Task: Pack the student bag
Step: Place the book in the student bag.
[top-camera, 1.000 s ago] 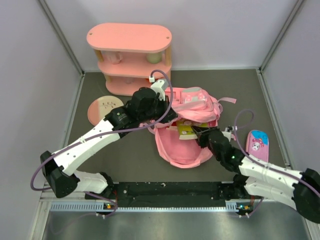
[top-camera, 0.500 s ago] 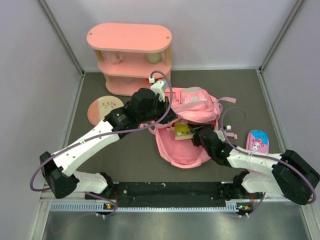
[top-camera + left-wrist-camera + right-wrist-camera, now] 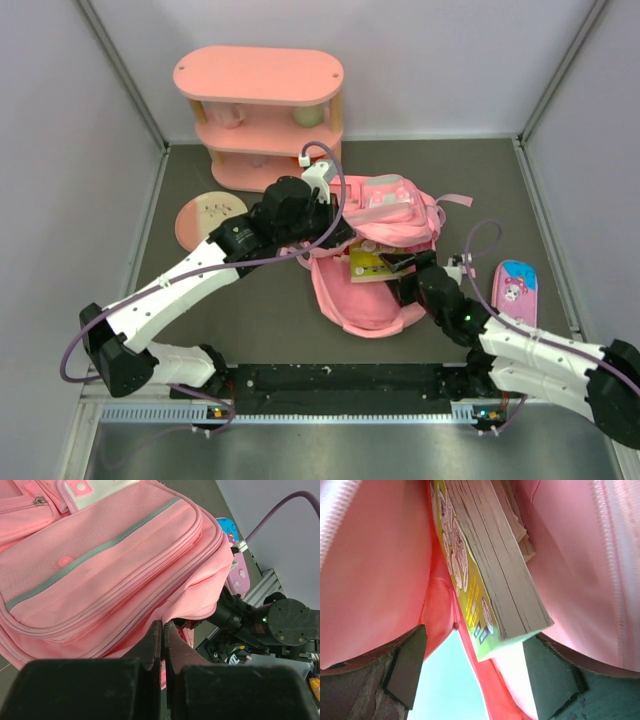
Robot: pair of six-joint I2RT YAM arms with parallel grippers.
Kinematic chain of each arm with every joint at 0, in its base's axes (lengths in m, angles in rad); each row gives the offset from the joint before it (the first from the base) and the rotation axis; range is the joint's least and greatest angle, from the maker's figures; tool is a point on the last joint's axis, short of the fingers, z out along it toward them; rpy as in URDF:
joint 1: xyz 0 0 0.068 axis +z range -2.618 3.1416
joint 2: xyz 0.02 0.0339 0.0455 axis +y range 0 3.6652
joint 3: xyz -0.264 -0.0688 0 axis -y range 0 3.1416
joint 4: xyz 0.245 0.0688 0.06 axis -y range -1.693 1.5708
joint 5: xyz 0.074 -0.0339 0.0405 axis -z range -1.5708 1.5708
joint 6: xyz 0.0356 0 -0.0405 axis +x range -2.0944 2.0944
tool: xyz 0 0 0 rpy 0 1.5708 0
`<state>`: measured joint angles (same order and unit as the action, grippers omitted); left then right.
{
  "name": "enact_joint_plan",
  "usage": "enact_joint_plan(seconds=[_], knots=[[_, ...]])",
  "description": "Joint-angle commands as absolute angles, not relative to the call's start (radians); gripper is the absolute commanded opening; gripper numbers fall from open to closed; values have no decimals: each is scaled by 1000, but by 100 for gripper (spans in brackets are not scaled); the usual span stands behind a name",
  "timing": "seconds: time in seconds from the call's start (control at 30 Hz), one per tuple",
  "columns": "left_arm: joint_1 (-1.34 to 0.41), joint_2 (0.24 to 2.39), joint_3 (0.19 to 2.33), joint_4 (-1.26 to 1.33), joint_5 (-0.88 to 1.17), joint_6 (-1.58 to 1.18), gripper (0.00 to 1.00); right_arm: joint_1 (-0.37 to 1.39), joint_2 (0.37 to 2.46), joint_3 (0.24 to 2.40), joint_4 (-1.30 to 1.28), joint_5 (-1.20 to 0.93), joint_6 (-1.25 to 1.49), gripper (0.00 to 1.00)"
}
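The student bag (image 3: 372,292), a soft pink backpack, lies in the middle of the table with its mouth open toward the arms. My left gripper (image 3: 338,238) is shut on the upper lip of the mouth, and in the left wrist view the pink fabric (image 3: 172,611) is pinched at the gripper (image 3: 164,626) tips. A thick book with a yellow-green cover (image 3: 367,263) sits in the opening. My right gripper (image 3: 399,270) stands open at the mouth. In the right wrist view the book (image 3: 492,565) lies between pink walls, its near corner between the spread fingers (image 3: 406,666), touching neither.
A pink three-tier shelf (image 3: 258,112) stands at the back with a cup on its middle tier. A round pink disc (image 3: 208,218) lies left of the bag. A flat pencil case (image 3: 514,290) lies at the right, near the right arm. Grey walls close in both sides.
The right gripper's jaws have spread wide and let go of the book, which now rests in the bag's mouth. That arm pushed in, then drew back slightly. The left gripper has not moved.
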<state>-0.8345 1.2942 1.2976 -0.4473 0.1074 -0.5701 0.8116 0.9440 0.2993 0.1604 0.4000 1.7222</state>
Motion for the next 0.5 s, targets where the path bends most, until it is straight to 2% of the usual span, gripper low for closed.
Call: enact_joint_plan(seconds=[0.0,0.07,0.1,0.23,0.27,0.37,0.47], knots=[[-838,1258,1312,-304,112,-578,0,819,839,236,117,457,1704,58],[-838,1253,1307,-292,113,-581,0,816,810,213,136,532,1688,45],[-838,1253,1304,-287,115,-584,0,804,805,200,167,546,1675,34],[-838,1253,1299,-284,124,-591,0,758,854,221,218,479,1635,4],[-838,1253,1298,-282,126,-594,0,759,874,230,230,473,1637,0],[-839,1252,1293,-279,132,-601,0,758,960,239,417,430,1609,0],[-839,1249,1290,-279,135,-610,0,758,1049,299,482,399,1638,0]])
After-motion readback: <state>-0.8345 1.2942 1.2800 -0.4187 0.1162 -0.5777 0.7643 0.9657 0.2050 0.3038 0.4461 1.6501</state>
